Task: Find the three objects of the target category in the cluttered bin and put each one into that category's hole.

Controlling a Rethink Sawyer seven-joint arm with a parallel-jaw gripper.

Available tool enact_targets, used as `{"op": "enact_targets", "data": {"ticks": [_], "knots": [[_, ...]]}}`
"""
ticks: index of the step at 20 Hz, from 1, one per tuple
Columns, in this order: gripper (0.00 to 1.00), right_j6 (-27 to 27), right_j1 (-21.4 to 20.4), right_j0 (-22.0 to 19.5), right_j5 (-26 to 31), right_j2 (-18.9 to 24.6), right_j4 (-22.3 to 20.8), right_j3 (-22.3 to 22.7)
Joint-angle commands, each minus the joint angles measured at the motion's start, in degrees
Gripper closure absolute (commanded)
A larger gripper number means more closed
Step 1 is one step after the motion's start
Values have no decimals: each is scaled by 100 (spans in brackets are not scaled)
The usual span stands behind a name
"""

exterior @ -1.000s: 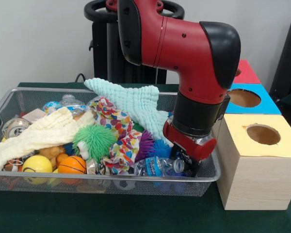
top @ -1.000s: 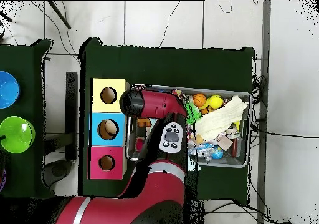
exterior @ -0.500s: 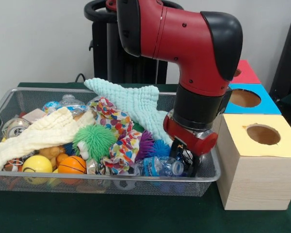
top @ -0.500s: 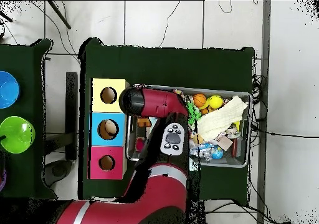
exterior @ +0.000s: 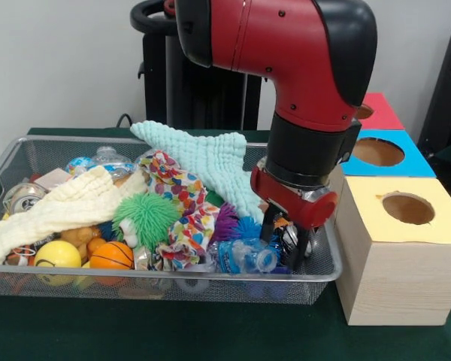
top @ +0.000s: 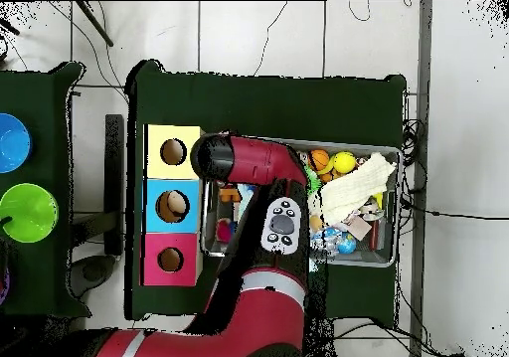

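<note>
A wire mesh bin [exterior: 30, 154] is packed with clutter: a cream cloth [exterior: 60, 207], a mint cloth [exterior: 203, 158], a patterned cloth [exterior: 184, 207], a green spiky ball [exterior: 146, 216], a small basketball [exterior: 111, 256], a yellow ball [exterior: 57, 256] and a clear plastic bottle [exterior: 244, 256]. My gripper [exterior: 287, 239] hangs over the bin's right end, just above the bottle. It is open around a shiny crushed can [exterior: 292, 241]. In the overhead view the arm [top: 254, 164] hides the gripper.
Three wooden boxes with round holes stand right of the bin: yellow-topped [exterior: 406, 207], blue-topped [exterior: 379, 150], red-topped [exterior: 382, 113]. The yellow box almost touches the bin's right rim. A second can [exterior: 22, 197] lies at the bin's left end. A green bowl [top: 25, 214] sits on a side table.
The gripper has risen a little from beside the bottle and drawn slightly away from the bin's front rim, with the shiny can between its fingers. The clutter has barely shifted.
</note>
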Motion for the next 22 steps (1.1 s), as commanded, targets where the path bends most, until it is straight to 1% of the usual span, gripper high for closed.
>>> {"op": "enact_targets", "data": {"ticks": [1, 4, 9, 13, 22], "knots": [[0, 560, -98, -227, 395, 257, 195, 196], [0, 590, -118, -180, 413, 241, 190, 185], [0, 532, -117, -259, 280, 296, 164, 256], [0, 529, -177, -267, 249, 306, 154, 314], [0, 527, -161, -309, 120, 370, 156, 382]]}}
